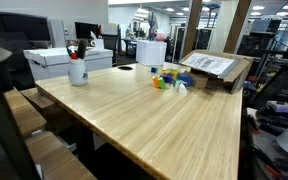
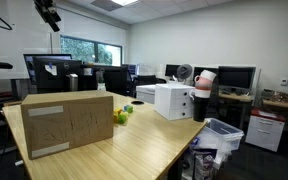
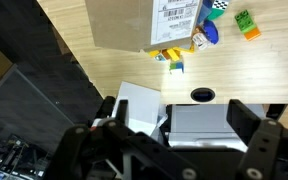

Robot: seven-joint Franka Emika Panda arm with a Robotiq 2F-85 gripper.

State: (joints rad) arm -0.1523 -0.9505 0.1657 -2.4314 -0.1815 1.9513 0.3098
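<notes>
Gripper [image 3: 181, 120] seen in wrist view and one exterior view: jaws spread wide, released, nothing btwn them. We see it well above the table [image 3: 264, 70], looking down.

Nearest thing under it = white box [image 3: 199, 128]. It shows btwn the two fingers [image 3: 246, 120] in wrist view but lies well below them, no contact. It sits just past one edge of the table. Both exterior views show it too [image 1: 69, 60] [image 2: 172, 100].

A small dark round thing [image 3: 202, 96] sits just beside the white box; we can't tell what it is.

Cardboard box [image 3: 134, 22] sits on the table, label on top, apart from the white box. Also in both exterior views [image 1: 216, 68] [image 2: 69, 122].

Small toys next to the cardboard box: blue pc [image 3: 209, 32], green pc [image 3: 246, 22], yellow pc [image 3: 174, 62] just at the box's foot. We see the cluster in an exterior view [image 1: 167, 80].

White mug [image 1: 77, 70] w/ pens stands upright away from the white box.
</notes>
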